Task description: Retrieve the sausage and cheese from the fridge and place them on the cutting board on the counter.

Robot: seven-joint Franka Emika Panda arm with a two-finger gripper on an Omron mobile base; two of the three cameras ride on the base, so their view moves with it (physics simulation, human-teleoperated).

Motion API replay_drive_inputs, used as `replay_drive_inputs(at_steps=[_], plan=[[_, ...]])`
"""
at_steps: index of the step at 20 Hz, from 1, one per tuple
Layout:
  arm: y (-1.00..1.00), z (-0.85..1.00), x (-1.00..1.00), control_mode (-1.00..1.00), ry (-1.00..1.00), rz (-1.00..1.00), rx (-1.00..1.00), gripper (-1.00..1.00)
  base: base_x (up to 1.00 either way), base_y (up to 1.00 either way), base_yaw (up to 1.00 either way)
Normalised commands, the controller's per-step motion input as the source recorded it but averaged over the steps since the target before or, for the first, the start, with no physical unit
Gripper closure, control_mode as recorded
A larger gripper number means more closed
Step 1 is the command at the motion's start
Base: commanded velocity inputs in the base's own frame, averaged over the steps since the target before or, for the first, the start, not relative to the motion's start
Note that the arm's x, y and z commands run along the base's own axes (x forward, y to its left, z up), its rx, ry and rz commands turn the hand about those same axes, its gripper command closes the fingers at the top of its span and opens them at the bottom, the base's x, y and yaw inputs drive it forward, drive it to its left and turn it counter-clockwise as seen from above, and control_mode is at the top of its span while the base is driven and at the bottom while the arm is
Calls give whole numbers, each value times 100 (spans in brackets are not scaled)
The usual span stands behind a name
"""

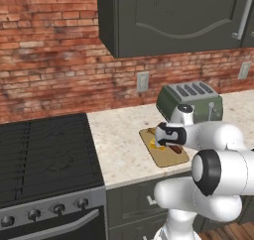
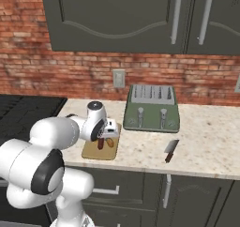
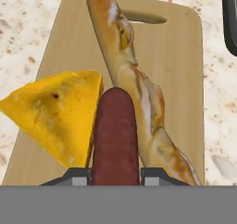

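Clenching jaws on dark red-brown sausage (image 3: 115,135) over light-brown wooden cutting board (image 3: 176,56) | yellow cheese wedge (image 3: 55,112) at nine o'clock, already placed | left: release sausage

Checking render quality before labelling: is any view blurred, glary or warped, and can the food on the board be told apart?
Hand view: close but sharp, no glare; sausage between the gripper fingertips, cheese and cutting board distinct. Left base view: evenly lit, soft shadows, the arm hides most of the board. Right base view: clear, food small, toaster crisp.
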Motion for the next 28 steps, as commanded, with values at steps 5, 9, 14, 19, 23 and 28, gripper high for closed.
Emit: replay_drive_inputs(at_steps=[5, 9, 14, 19, 23, 28], plan=[[1, -19, -5, -100, 3, 0, 0, -100, 0, 0, 0], [2, -9, -2, -100, 1, 0, 0, -100, 0, 0, 0], [0, -6, 0, -100, 2, 0, 0, -100, 0, 0, 0], [0, 0, -4, -100, 0, 0, 1, -100, 0, 0, 0], [0, 19, -63, -100, 0, 0, 6, -100, 0, 0, 0], [0, 32, -68, -100, 0, 0, 7, -100, 0, 0, 0]])
